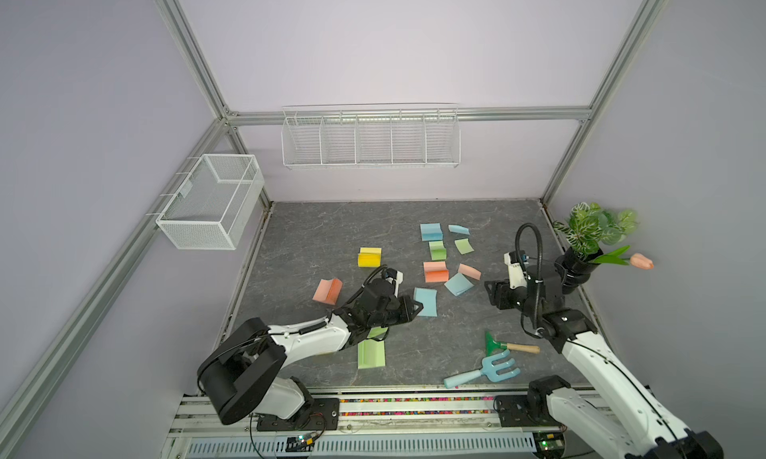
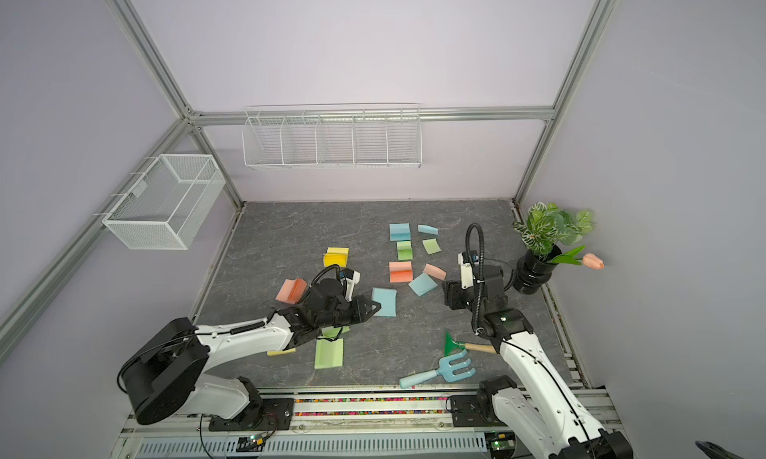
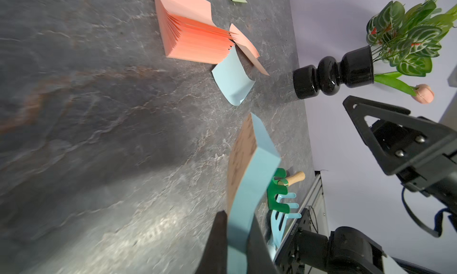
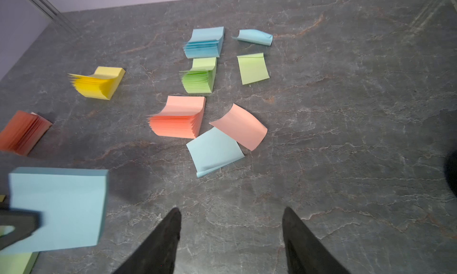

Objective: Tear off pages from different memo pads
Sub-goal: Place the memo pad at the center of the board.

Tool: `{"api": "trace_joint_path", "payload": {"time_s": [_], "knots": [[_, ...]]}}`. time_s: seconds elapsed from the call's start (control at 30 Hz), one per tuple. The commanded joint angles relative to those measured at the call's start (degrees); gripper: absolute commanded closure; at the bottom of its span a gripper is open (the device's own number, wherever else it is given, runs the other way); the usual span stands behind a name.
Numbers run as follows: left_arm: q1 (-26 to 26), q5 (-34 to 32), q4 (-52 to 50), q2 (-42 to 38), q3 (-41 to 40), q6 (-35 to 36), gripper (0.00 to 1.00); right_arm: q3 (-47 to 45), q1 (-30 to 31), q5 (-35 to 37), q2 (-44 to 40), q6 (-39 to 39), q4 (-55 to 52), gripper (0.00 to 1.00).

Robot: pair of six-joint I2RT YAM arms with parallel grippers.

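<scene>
Left wrist view, left hand (image 3: 235,223) pinching blue memo pad (image 3: 257,166) aloft, right hand (image 4: 231,211) spread.

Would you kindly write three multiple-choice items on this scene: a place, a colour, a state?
1. The pale blue plastic toy garden fork lies near which edge of the grey table: A back; B front; C left.
2. The thick paper memo pad in the left gripper is: A yellow; B salmon; C light blue.
3. The right gripper is: A open, empty; B shut, empty; C gripping something.
Answers: B, it lies by the arms' rail; C, a blue block sits clamped there; A, jaws apart around nothing.
</scene>
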Motion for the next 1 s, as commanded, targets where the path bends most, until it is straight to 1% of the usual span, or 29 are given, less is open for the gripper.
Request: {"api": "trace_joint_path", "payload": {"time_s": [0.0,0.1,0.2,0.3,0.47,0.63,0.67,0.77,0.83,0.9,0.97], "knots": [[-0.1,4.6,8.0,6.1,3.6,-4.5,1.00,-1.9,0.3,-1.1,-2.4,1.8,3.3,0.32],[0.0,6.4,9.7,12.5,6.4,-6.2,1.00,-3.1,0.4,-2.2,-4.5,2.4,4.2,0.30],[0.2,5.3,9.3,16.1,8.0,-6.6,1.00,-4.3,0.4,-3.0,-6.7,3.0,4.9,0.29],[1.0,3.5,6.7,18.0,9.3,-5.9,1.00,-5.8,0.5,-3.3,-9.6,3.4,5.4,0.27],[2.1,2.6,4.8,21.1,11.1,-5.7,1.00,-8.6,0.4,-3.3,-15.1,4.1,6.7,0.24],[2.2,-0.5,0.2,21.6,12.4,-4.5,1.00,-10.0,0.5,-3.2,-19.3,4.8,7.5,0.21],[2.3,-1.0,-0.5,21.4,12.3,-4.4,0.98,-10.0,0.4,-3.3,-19.9,4.9,7.4,0.21],[2.2,-2.5,-3.3,20.4,12.3,-3.6,0.78,-10.1,0.5,-3.4,-21.4,5.2,7.4,0.20],[2.2,-4.1,-6.5,19.0,12.6,-2.5,0.63,-10.5,0.4,-3.6,-22.3,5.7,7.8,0.18],[2.2,-6.1,-10.1,17.2,12.8,-1.2,0.53,-10.7,0.5,-3.7,-22.9,5.9,8.0,0.17],[2.2,-8.5,-14.2,14.2,13.0,0.6,0.46,-10.8,0.4,-3.7,-23.5,6.3,7.9,0.14]]}}
